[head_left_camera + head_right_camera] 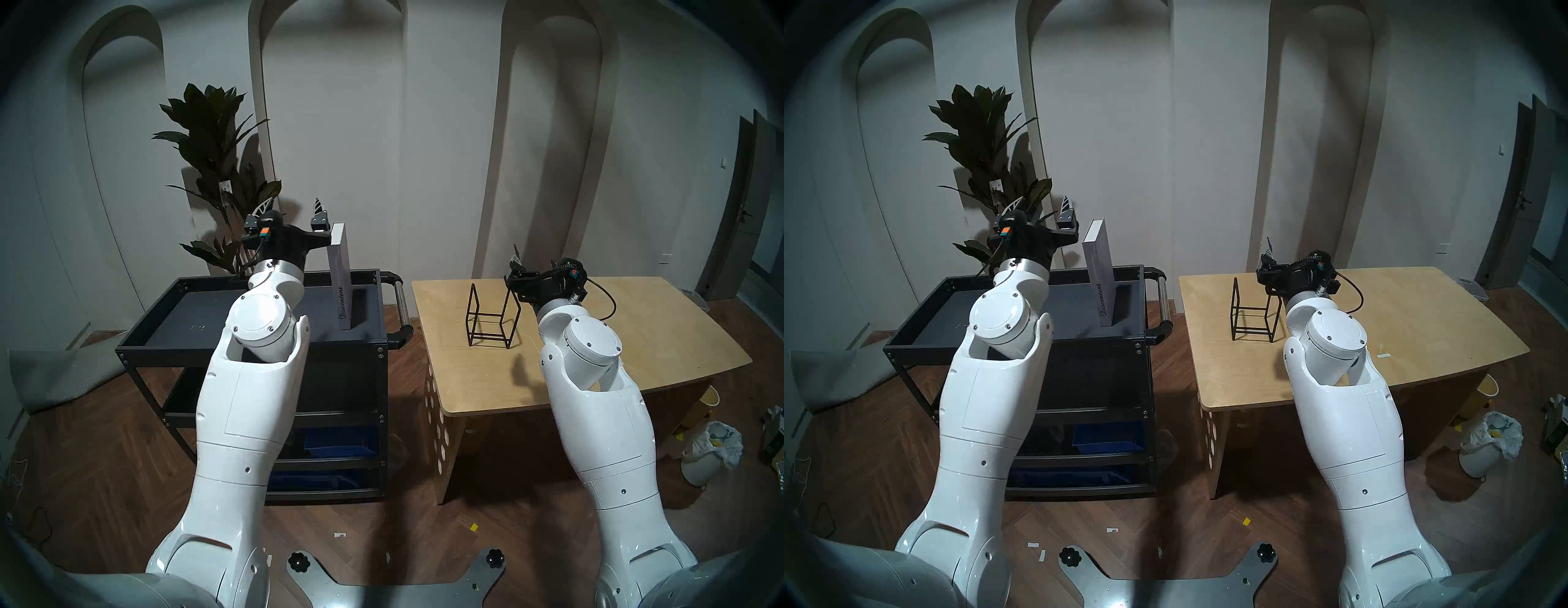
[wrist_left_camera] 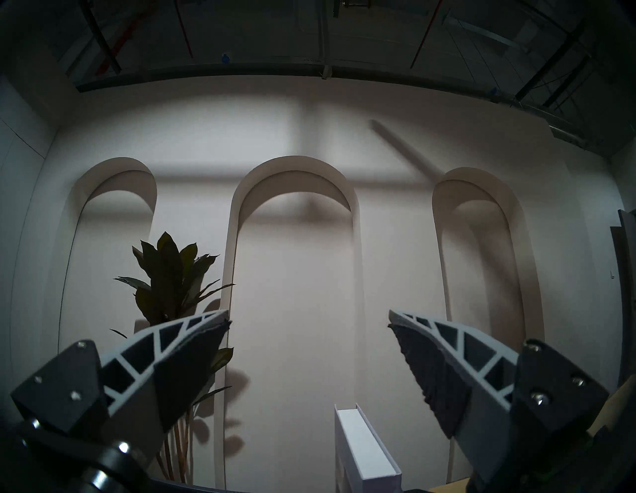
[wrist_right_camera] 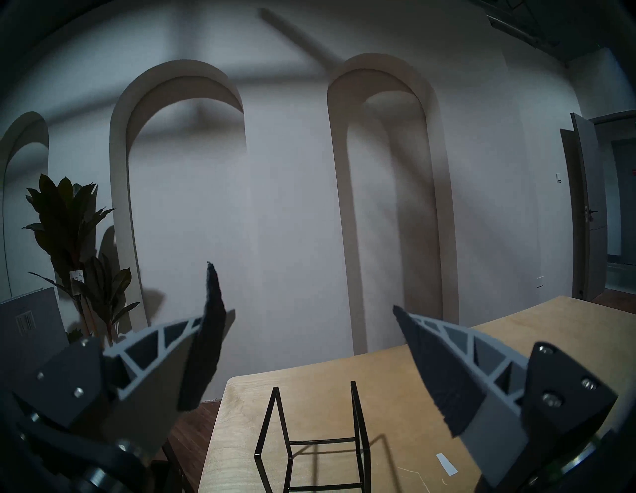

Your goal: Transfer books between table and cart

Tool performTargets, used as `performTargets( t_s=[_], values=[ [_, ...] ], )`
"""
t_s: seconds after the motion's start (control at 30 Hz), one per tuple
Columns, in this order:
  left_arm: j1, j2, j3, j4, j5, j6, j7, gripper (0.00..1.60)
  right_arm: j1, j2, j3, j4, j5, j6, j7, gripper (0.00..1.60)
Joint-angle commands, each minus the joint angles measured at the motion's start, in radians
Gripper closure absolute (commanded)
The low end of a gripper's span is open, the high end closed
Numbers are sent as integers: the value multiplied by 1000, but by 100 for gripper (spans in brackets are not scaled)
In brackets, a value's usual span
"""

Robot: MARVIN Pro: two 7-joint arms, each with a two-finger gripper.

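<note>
Head view | one book (image 1: 343,271) (upright) on cart (image 1: 254,339) | one rack (image 1: 492,316) on table (image 1: 615,339)

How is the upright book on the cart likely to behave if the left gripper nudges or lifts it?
The book stands on its narrow bottom edge on the cart, apparently unsupported, so a sideways nudge would probably tip it. Its hard cover looks stiff, unlikely to flop. The left gripper is open beside it, not touching.

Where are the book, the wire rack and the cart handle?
book (image 1: 344,293): head left view, on its spine.
rack (image 1: 492,315): head left view, on its rear bar.
cart handle (image 1: 401,303): head left view, on the silver grip.
</note>
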Motion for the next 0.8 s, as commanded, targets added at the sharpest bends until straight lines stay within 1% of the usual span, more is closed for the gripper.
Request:
performTargets(
  t_s=[0.0, 0.13, 0.17, 0.3, 0.37, 0.43, 0.53, 0.57, 0.6, 0.63, 0.67, 0.7, 0.73, 0.77],
  values=[
    [111, 56, -33, -111, 3, 81, -18, 0, -6, 13, -13, -7, -17, -25, 14, 0],
    [183, 72, -61, -175, -13, 162, -39, 0, -9, 20, -25, 4, -29, -40, 22, 0],
    [189, 75, -67, -179, -19, 178, -46, 0, -9, 23, -28, 7, -30, -47, 28, 0],
    [224, 88, -86, -232, -46, 265, -76, 0, -31, 39, -39, 24, -26, -132, 88, 0],
    [240, 91, -96, -252, -64, 302, -89, 0, -44, 39, -36, 28, -20, -148, 115, 0],
    [258, 97, -105, -283, -77, 352, -100, 0, -53, 32, -28, 43, -8, -183, 143, 0],
    [271, 102, -119, -308, -104, 414, -119, 0, -49, 8, -12, 80, 4, -227, 155, 0],
    [270, 102, -125, -314, -118, 441, -132, 0, -44, -1, -5, 95, 21, -249, 161, 0],
    [271, 100, -130, -313, -127, 443, -137, 0, -39, -4, -1, 109, 29, -268, 172, 0],
    [272, 101, -133, -309, -134, 432, -145, 0, -34, -7, 4, 117, 31, -269, 181, 0],
    [276, 112, -129, -304, -127, 414, -154, 0, -27, -7, 4, 135, 39, -294, 187, 0],
    [278, 111, -126, -301, -121, 404, -148, 0, -21, -4, 3, 149, 44, -313, 194, 0],
    [282, 106, -122, -294, -112, 372, -141, 0, -15, -6, 5, 160, 47, -318, 201, 0],
    [283, 104, -122, -289, -114, 359, -145, 0, -9, -2, 2, 173, 50, -337, 208, 0]
  ],
)
